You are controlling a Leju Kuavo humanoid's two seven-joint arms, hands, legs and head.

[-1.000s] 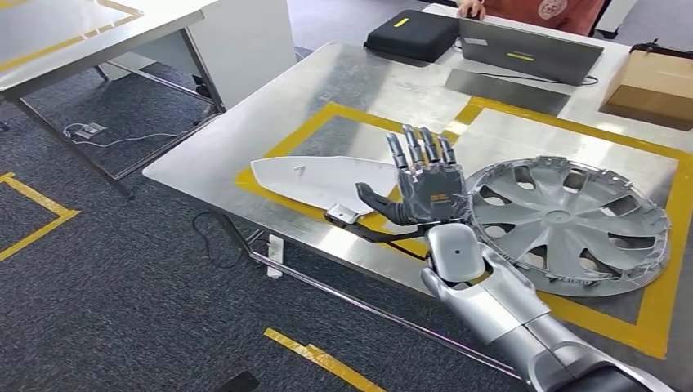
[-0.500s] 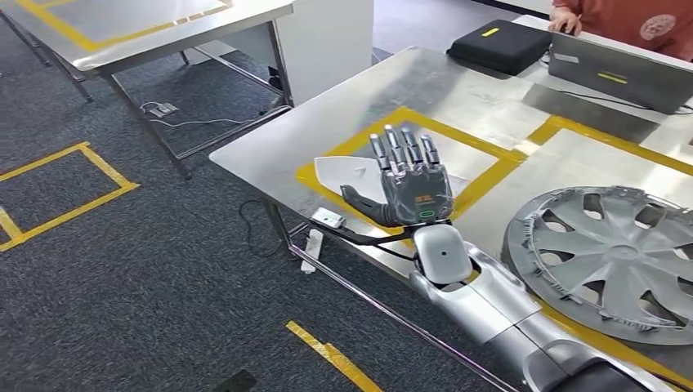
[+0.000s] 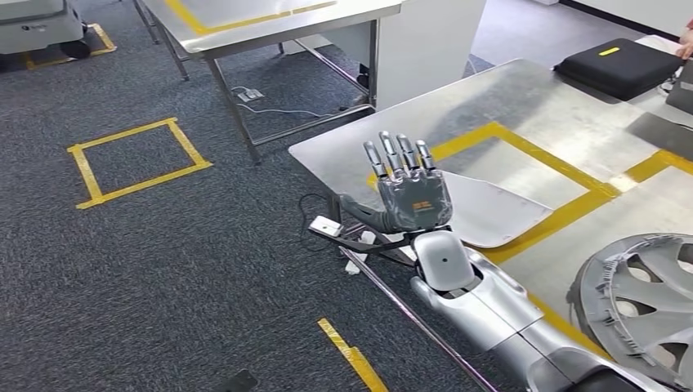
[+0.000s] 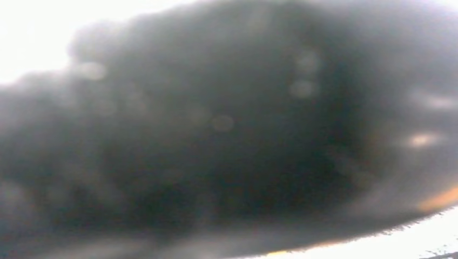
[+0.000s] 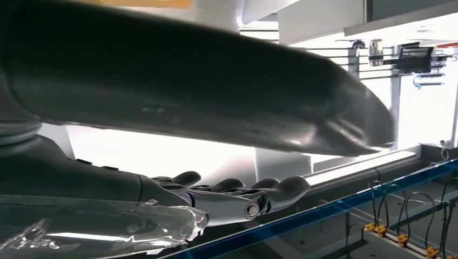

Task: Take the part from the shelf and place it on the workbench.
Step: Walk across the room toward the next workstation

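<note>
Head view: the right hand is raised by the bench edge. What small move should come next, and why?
Probably lower the right hand clear of the workbench edge: it is open, holding nothing, and the white part lies flat on the workbench, so placing looks done.

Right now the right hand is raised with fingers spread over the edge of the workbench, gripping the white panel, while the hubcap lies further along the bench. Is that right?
One thing is wrong: the right hand grips nothing. The head view shows it open, fingers spread, while the white panel lies flat on the workbench behind it. The hubcap does lie further along the bench.
</note>
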